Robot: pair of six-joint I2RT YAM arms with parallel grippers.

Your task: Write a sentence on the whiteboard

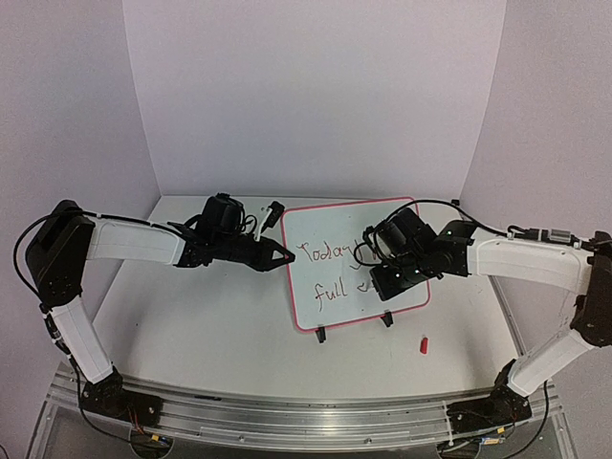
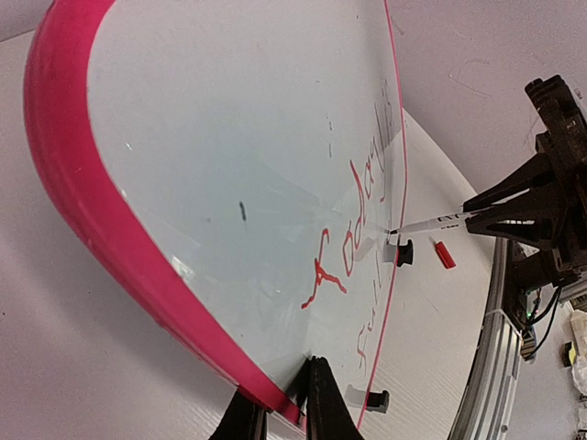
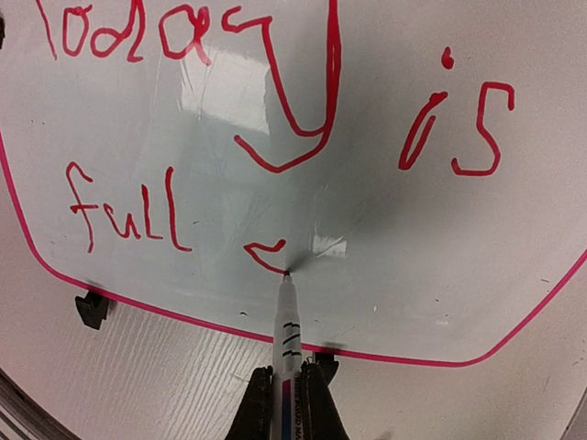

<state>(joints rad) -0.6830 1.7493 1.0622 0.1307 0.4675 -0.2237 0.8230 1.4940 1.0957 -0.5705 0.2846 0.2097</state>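
The whiteboard (image 1: 330, 225) leans on its black-footed stand (image 1: 321, 334) just right of the desk's (image 1: 191, 325) middle. The left hand (image 2: 284, 403) is clamped on its pink left edge. The right hand (image 3: 286, 378) is clamped on a marker (image 3: 286, 321), tip touching the board after "full". The sentence (image 3: 334, 55) reads "Today is / full" in red. A red cap (image 1: 423, 344) lies near the right edge.

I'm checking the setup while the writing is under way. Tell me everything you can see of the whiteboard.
The whiteboard is a glossy white panel with a thin red-pink frame and rounded corners, propped tilted on black feet. Red handwriting reads "Today is" above "full", with another stroke begun. The left gripper clamps its left edge in the top view; the marker held by the right gripper touches its face with the tip.
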